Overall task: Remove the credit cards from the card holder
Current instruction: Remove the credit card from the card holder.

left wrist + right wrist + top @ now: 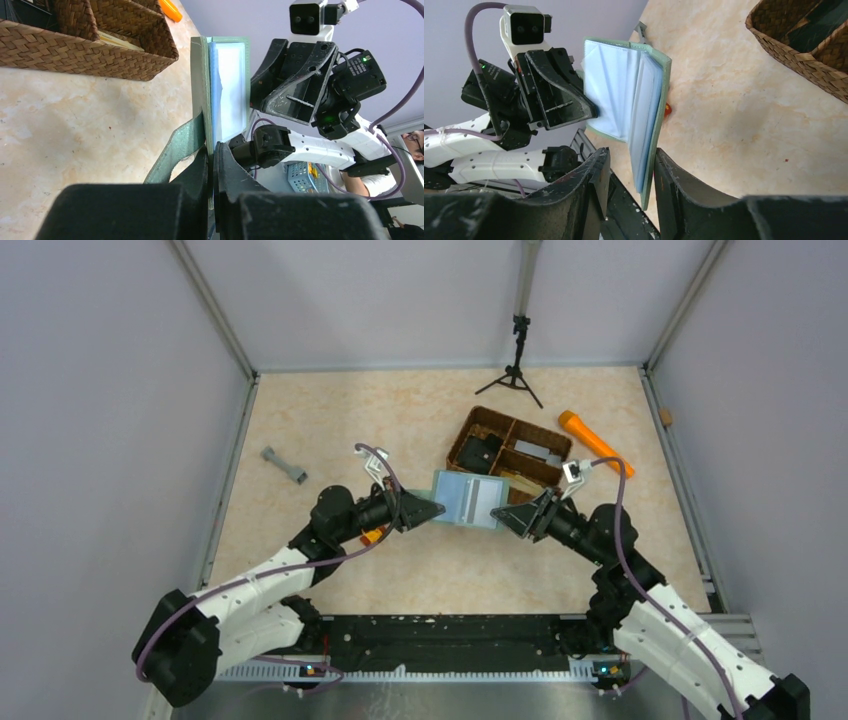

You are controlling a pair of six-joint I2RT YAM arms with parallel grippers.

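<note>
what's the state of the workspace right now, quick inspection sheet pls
surface: beige marbled table top, no spill seen
job's things: card holder open, held roughly flat between the arms; no loose card seen
clutter: brown woven basket, orange torch, grey dumbbell-shaped piece, small tripod
grippers: left gripper shut on the holder's edge; right gripper open, fingers astride the opposite edge
cables: purple cable looped along each arm
surroundings: grey walls on three sides
</note>
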